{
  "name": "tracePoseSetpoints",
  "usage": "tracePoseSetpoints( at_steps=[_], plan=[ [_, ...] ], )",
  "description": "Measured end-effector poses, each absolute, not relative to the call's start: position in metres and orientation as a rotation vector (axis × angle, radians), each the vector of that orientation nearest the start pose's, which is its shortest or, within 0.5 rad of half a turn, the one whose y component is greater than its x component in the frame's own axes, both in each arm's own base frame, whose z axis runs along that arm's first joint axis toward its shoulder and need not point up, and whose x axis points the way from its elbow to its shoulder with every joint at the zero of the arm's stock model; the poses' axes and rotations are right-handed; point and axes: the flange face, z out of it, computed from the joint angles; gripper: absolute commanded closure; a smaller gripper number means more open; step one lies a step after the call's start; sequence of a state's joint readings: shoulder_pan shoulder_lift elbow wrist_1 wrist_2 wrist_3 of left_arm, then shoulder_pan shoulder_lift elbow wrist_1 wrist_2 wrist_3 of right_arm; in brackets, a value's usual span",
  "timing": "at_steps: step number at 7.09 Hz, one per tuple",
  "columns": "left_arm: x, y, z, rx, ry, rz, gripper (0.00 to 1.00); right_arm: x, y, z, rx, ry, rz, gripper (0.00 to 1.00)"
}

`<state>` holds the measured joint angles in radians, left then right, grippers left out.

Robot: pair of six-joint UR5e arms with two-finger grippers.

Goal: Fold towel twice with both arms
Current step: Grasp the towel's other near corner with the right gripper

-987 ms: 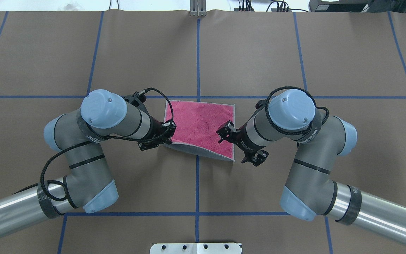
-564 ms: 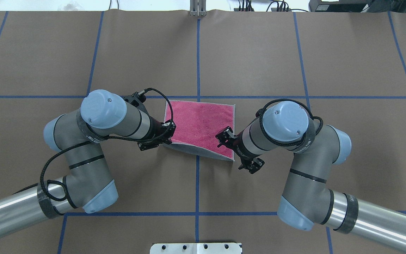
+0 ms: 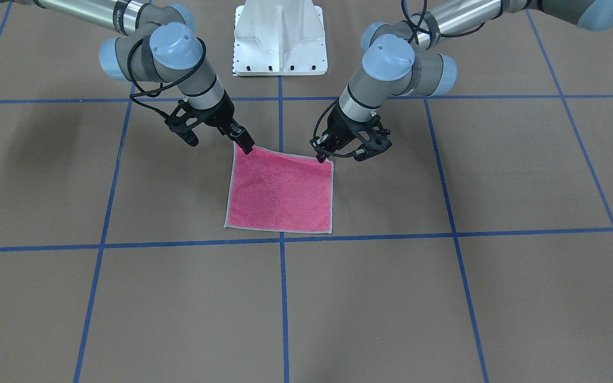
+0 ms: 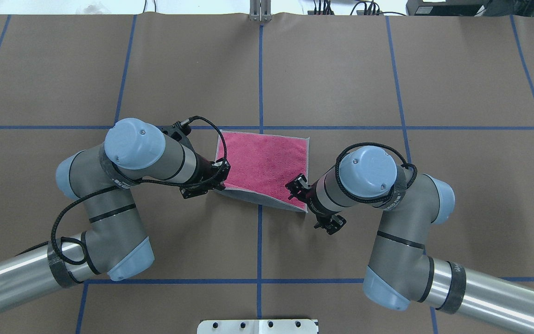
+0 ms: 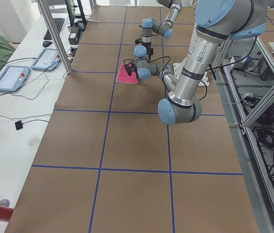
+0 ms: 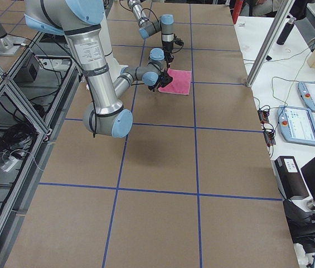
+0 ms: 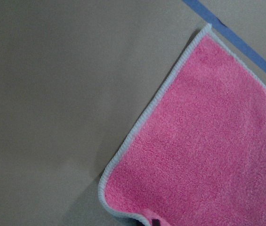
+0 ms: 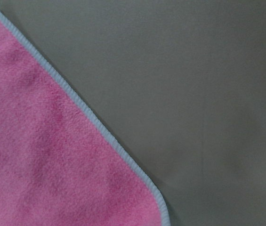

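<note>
The towel [image 3: 280,194] lies pink face up near the table's middle, with a light grey trim. It also shows in the overhead view [image 4: 264,160]. Its edge on the robot's side is raised, so a strip of the pale grey underside shows from overhead. My left gripper [image 3: 321,157] is shut on one near corner and holds it up; the left wrist view shows that corner [image 7: 123,207]. My right gripper [image 3: 246,148] has its tip at the other near corner [image 8: 156,202]. Its jaws are open.
The table is covered in brown paper [image 3: 445,298] with a grid of blue tape lines [image 3: 282,298]. The white pedestal base [image 3: 280,37] stands at the robot's side of the table. Monitors and tablets lie beyond the table's far edge in the side views.
My right arm has lowered its gripper a little at the near corner. The left arm and the towel have hardly moved.
</note>
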<state>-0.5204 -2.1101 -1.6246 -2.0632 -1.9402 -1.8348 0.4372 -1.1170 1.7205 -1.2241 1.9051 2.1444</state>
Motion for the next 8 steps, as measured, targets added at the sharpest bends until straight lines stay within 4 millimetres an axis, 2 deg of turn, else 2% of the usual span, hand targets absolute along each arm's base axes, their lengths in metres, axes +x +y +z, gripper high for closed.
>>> tracePoseSetpoints(
  at_steps=[1,3,4,8],
  plan=[
    [0.5343,-0.4188,0.2631,-0.194,1.118,-0.500,1.00,-0.5415,-0.3638,0.2937,-0.393,-0.942,0.789,0.54],
    [0.5338,-0.4189,0.2637,-0.194,1.117,-0.500,1.00,-0.5422,-0.3665,0.2885,-0.405,-0.947,0.873,0.94],
    [0.5338,-0.4190,0.2637,-0.194,1.117,-0.500,1.00,-0.5422,-0.3675,0.2881,-0.402,-0.948,0.894,1.00],
    [0.5329,-0.4198,0.2612,-0.192,1.122,-0.500,1.00,-0.5395,-0.3673,0.2840,-0.396,-0.960,0.897,1.00]
  ],
)
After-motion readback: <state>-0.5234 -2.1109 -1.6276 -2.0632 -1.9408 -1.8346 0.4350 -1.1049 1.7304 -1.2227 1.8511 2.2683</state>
